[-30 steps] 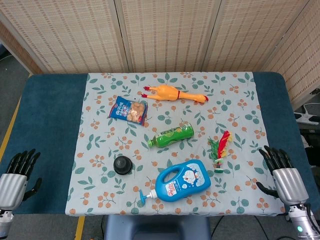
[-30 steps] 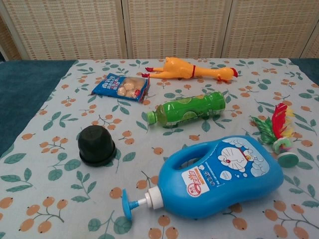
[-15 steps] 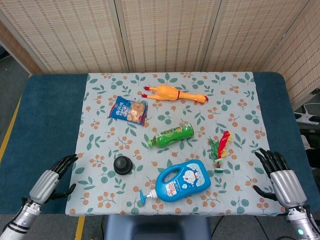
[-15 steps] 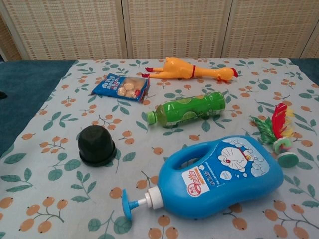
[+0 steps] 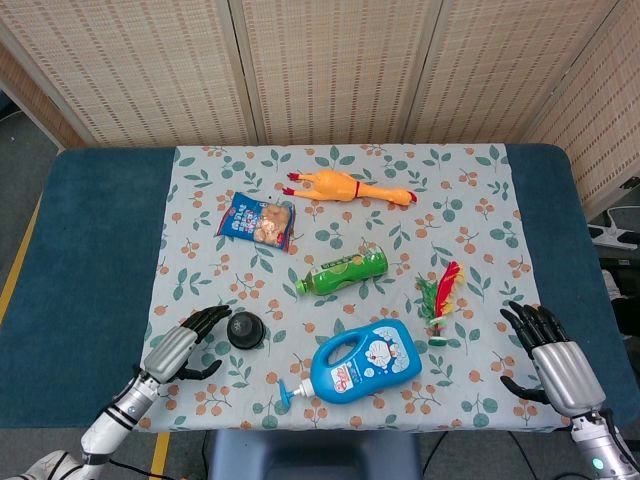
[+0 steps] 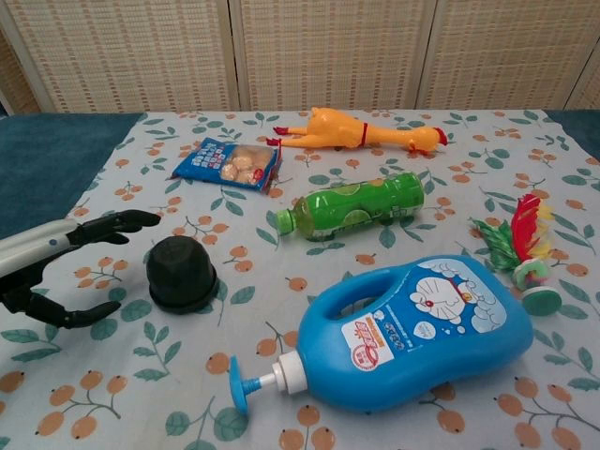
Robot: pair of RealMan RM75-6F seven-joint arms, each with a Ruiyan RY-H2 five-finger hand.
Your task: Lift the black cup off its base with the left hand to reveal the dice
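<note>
The black cup (image 5: 245, 329) (image 6: 181, 272) sits upright on its round base on the floral cloth, left of centre near the front. My left hand (image 5: 180, 346) (image 6: 58, 267) hovers just to the cup's left, fingers spread and thumb apart, holding nothing and a small gap away from the cup. My right hand (image 5: 553, 360) hovers open over the table's front right corner, far from the cup; the chest view does not show it. No dice are visible.
A blue pump bottle (image 5: 362, 361) lies right of the cup. A green bottle (image 5: 345, 270), a snack packet (image 5: 256, 221) and a rubber chicken (image 5: 345, 187) lie further back. A feathered shuttlecock (image 5: 442, 296) lies at the right.
My left hand has swung in from the table's left edge to just beside the black cup. The right hand has shifted slightly. The cup has stayed put.
</note>
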